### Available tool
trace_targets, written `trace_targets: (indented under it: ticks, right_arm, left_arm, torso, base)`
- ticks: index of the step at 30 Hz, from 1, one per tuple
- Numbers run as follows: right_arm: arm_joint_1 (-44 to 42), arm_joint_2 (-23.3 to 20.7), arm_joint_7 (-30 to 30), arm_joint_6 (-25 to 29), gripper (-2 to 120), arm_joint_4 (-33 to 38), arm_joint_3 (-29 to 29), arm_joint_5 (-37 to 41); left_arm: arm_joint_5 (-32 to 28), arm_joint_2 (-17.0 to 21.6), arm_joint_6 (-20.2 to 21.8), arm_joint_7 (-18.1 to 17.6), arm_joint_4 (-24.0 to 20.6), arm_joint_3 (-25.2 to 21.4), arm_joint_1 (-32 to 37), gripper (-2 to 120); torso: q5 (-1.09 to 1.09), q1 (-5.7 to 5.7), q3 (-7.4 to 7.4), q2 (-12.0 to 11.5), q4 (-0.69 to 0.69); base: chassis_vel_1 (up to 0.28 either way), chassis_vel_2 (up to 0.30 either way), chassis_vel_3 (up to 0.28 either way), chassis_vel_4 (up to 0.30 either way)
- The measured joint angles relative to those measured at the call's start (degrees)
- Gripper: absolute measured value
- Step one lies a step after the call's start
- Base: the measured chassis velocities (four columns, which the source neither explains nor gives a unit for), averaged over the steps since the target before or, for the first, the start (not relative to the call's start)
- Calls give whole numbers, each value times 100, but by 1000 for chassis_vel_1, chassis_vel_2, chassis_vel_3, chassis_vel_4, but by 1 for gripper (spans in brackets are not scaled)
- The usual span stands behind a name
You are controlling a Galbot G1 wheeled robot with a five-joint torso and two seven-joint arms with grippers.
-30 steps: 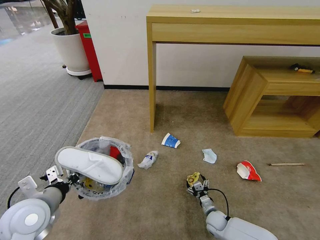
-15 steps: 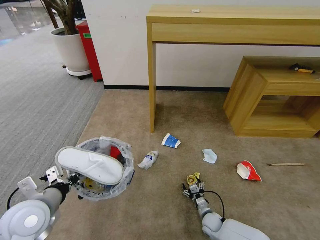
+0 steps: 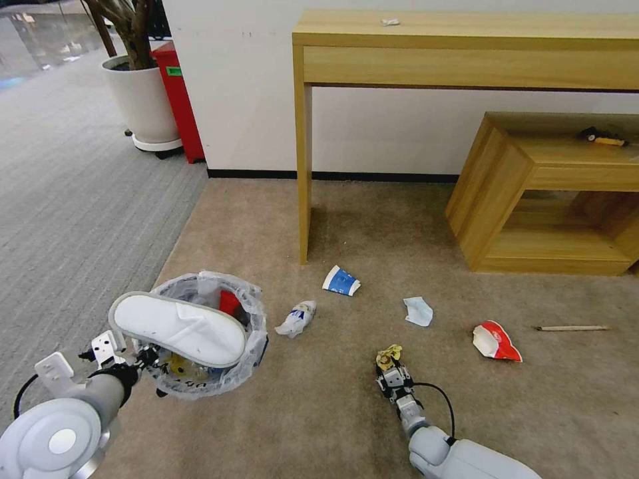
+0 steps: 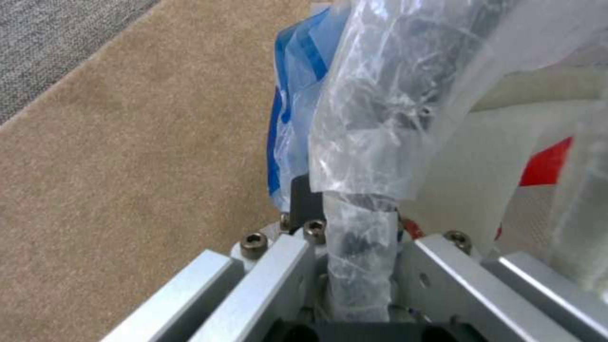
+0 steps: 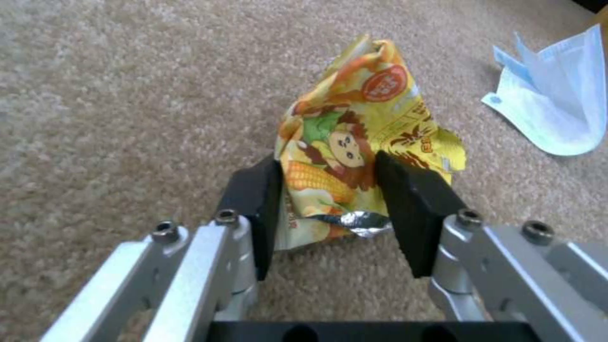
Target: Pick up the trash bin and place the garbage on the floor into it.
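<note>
My left gripper (image 3: 142, 360) is shut on the near rim of the trash bin (image 3: 247, 346), a black bin with a crinkled bag; in the left wrist view my left gripper (image 4: 358, 228) pinches the bagged rim (image 4: 367, 156). A white slipper (image 3: 178, 329) lies across the bin's top. On the beige floor (image 3: 319, 412) my right gripper (image 3: 390, 374) is closing on a yellow wrapper (image 3: 388, 356). In the right wrist view my right gripper (image 5: 332, 213) presses its black pads (image 5: 408, 213) on both sides of the wrapper (image 5: 355, 137).
More garbage lies on the carpet: a blue-white cup (image 3: 341, 281), a crumpled bottle (image 3: 296, 318), a pale blue mask (image 3: 418, 311), a red wrapper (image 3: 496, 341), a wooden stick (image 3: 571, 328). A wooden desk leg (image 3: 303, 173) and low shelf (image 3: 519, 193) stand behind.
My right gripper moved down with its fingers spread, and is now closing them on the yellow wrapper. The left arm and the bin have not moved.
</note>
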Motion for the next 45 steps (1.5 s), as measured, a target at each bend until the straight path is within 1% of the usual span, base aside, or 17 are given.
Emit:
trace_targets:
  ticks: [3,4,6,8,11,14,19,21,23,25,29,31,37,39,40,43,45]
  right_arm:
    - [-34,6,20,23,26,17,38,-35]
    - [-34,6,20,23,26,17,38,-35]
    - [-67,-17,39,70,16,66,67,-92]
    - [-82,-25,63,99,15,93,88,-129]
    - [-159,-134,143,300,3,330,236,-431]
    - [-185,-216,190,468,0,502,318,-699]
    - [-199,-321,168,802,0,685,439,-1070]
    - [-118,-415,-263,1400,0,862,454,-972]
    - [-88,-439,-391,1509,0,924,454,-914]
    - [60,-559,-887,1852,0,1256,441,-626]
    - [288,-743,-1448,2090,0,1796,388,-359]
    - [376,-807,-1573,2118,0,1969,348,-292]
    - [1083,-1144,-2029,2183,0,2987,-97,113]
    - [1341,-1254,-2090,2120,0,3461,-273,255]
    - [1341,-1254,-2090,2120,0,3461,-273,255]
    - [1646,-1362,-2102,1990,0,4095,-493,478]
    - [1763,-1380,-2101,1955,0,4297,-581,556]
  left_arm:
    - [25,-3,0,2,-2,-2,21,0]
    - [25,-3,0,2,-2,-2,21,0]
    - [43,9,0,11,18,-3,27,0]
    - [52,11,-1,17,32,-3,27,0]
    - [135,5,-8,67,103,16,27,0]
    - [172,-22,-11,83,120,29,27,0]
    - [241,-60,-12,97,153,38,25,0]
    - [287,-95,-14,108,175,49,25,0]
    - [297,-105,-14,110,177,53,24,0]
    - [345,-139,-14,117,177,69,24,0]
    - [379,-162,-14,117,125,81,42,0]
    - [381,-168,-14,117,102,83,48,0]
    - [401,-166,-9,117,-52,82,108,0]
    - [409,-147,-4,117,-84,65,144,0]
    - [409,-147,-4,117,-84,65,144,0]
    - [423,-120,8,115,-111,60,181,0]
    - [425,-115,12,113,-112,61,185,0]
  torso:
    - [0,0,0,0,0]
    - [0,0,0,0,0]
    - [0,0,0,0,0]
    - [0,0,0,0,0]
    - [0,0,0,0,0]
    - [0,0,0,0,0]
    - [1,0,0,0,-1]
    - [0,0,0,0,-1]
    - [0,0,0,0,0]
    - [0,0,0,0,1]
    - [0,0,0,0,0]
    - [0,0,0,0,0]
    - [-1,0,0,0,1]
    - [0,0,0,0,0]
    - [0,0,0,0,0]
    - [-1,0,0,0,1]
    - [0,0,0,0,0]
  base:
    - [0,0,0,0]
    - [0,0,0,0]
    - [0,0,0,0]
    - [0,0,0,0]
    - [0,0,0,0]
    - [0,0,0,0]
    - [0,0,0,0]
    - [0,0,0,0]
    - [0,0,0,0]
    - [0,0,0,0]
    - [0,0,0,0]
    - [0,0,0,0]
    - [0,0,0,0]
    - [0,0,0,0]
    - [0,0,0,0]
    - [0,0,0,0]
    - [0,0,0,0]
